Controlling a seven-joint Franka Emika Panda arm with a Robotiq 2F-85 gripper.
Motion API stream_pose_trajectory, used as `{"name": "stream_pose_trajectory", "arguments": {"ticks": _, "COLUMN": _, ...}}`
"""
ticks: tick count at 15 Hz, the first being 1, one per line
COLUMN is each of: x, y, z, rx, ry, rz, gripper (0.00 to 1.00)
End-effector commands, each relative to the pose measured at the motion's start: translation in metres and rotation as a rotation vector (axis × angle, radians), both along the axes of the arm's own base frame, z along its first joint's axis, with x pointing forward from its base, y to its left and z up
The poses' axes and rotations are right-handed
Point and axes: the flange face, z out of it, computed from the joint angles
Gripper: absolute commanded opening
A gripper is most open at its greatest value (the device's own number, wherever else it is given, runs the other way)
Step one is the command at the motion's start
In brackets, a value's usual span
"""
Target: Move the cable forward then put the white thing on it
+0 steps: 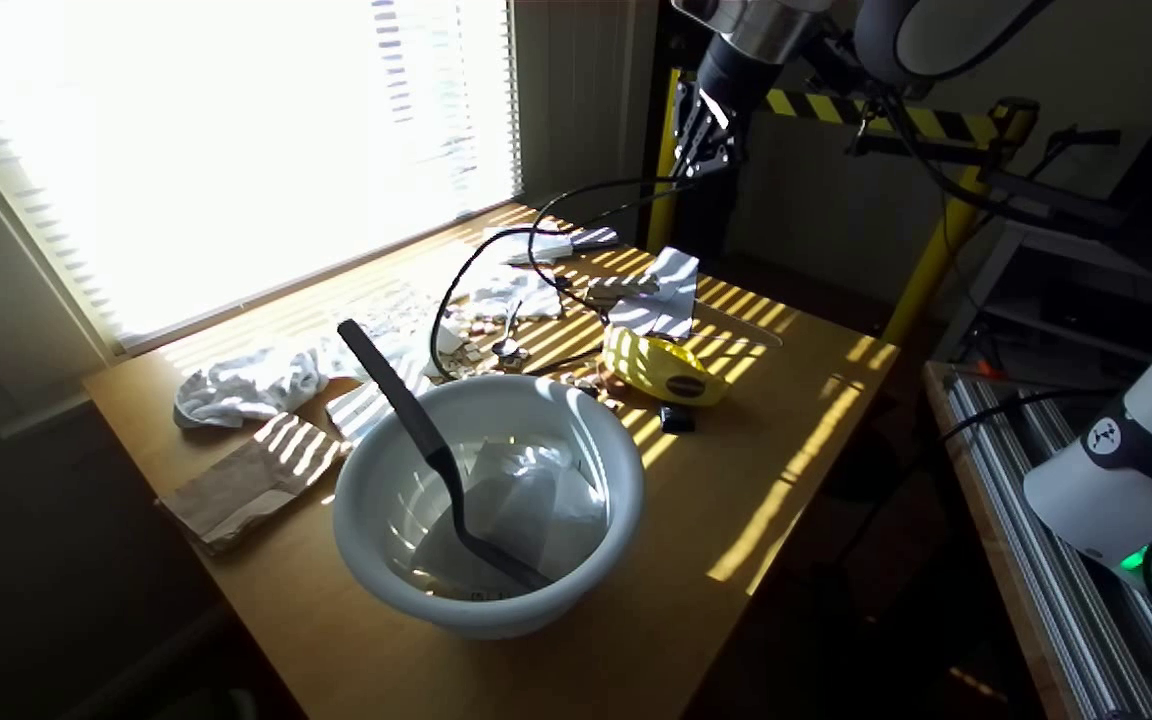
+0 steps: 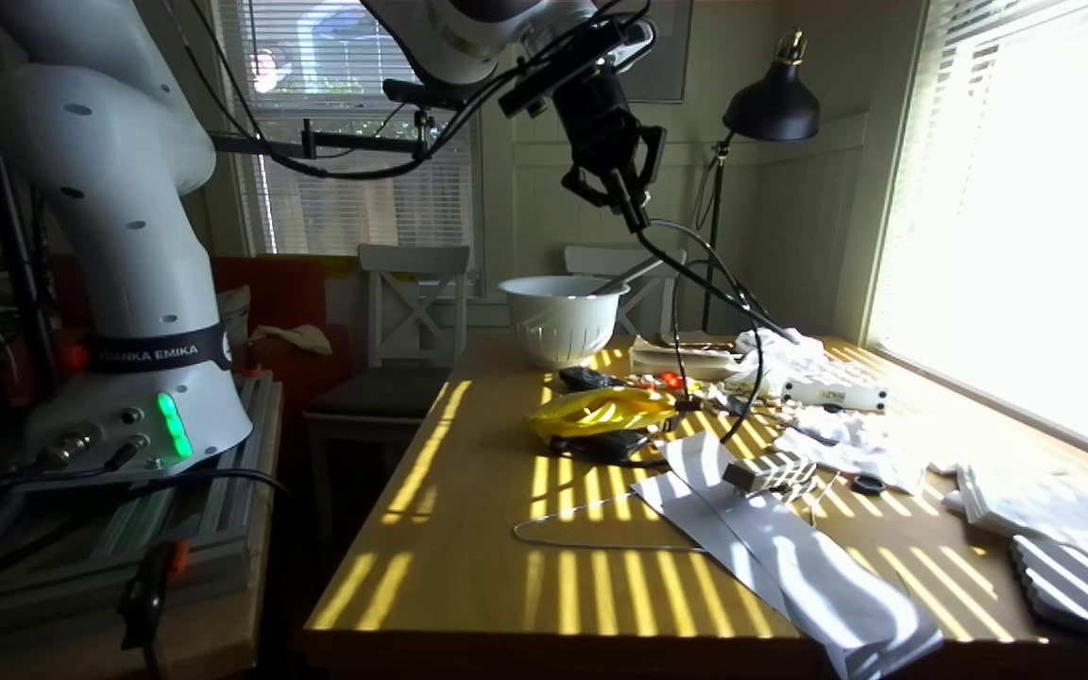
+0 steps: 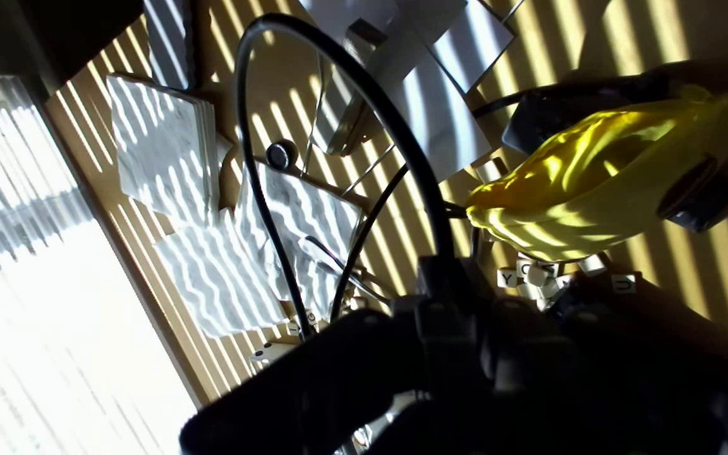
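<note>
Pinching the black cable with the tool, pressed together on it from both sides, at a height well above the wooden surface. In the wrist view, curving away from the tool in one wide loop, then crossing in front of the white sheets. In both exterior views, hanging in loose curves, with the lower part down at the surface, near the yellow bag. Cannot single out, from the white ones in view, the one of the task.

On the surface, can see also the white bowl, with a dark long-handled utensil leaning inside and sticking out over the rim. Near the bowl, can find a flat brown paper bag and, beside this, a crumpled white cloth. Close to the yellow bag, can read single letters on small cubes, some in a heap. Elsewhere, can notice a spoon, a round dark cap and, with one end past the edge of the surface, a long folded paper. Along one side, can see bright window blinds.
</note>
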Motion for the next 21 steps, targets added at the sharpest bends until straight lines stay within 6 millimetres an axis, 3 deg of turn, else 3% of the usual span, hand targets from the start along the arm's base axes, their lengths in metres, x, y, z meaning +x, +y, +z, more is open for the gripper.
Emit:
{"name": "stream_pose_trajectory", "arguments": {"ticks": 1, "x": 0.0, "y": -0.004, "z": -0.003, "rx": -0.006, "ry": 0.003, "rz": -0.016, "gripper": 0.09}}
{"name": "stream_pose_trajectory", "arguments": {"ticks": 4, "x": 0.001, "y": -0.007, "z": -0.008, "rx": -0.005, "ry": 0.006, "rz": -0.026, "gripper": 0.09}}
{"name": "stream_pose_trajectory", "arguments": {"ticks": 5, "x": 0.002, "y": -0.006, "z": -0.008, "rx": -0.005, "ry": 0.005, "rz": -0.026, "gripper": 0.02}}
{"name": "stream_pose_trajectory", "arguments": {"ticks": 6, "x": 0.008, "y": -0.007, "z": -0.004, "rx": -0.02, "ry": -0.029, "rz": -0.024, "gripper": 0.02}}
{"name": "stream_pose_trajectory", "arguments": {"ticks": 11, "x": 0.056, "y": -0.015, "z": 0.066, "rx": -0.105, "ry": -0.306, "rz": 0.018, "gripper": 0.02}}
{"name": "stream_pose_trajectory", "arguments": {"ticks": 16, "x": 0.117, "y": -0.01, "z": 0.131, "rx": -0.245, "ry": -0.519, "rz": 0.109, "gripper": 0.02}}
{"name": "stream_pose_trajectory", "arguments": {"ticks": 21, "x": 0.166, "y": -0.023, "z": 0.181, "rx": -0.311, "ry": -0.732, "rz": 0.015, "gripper": 0.02}}
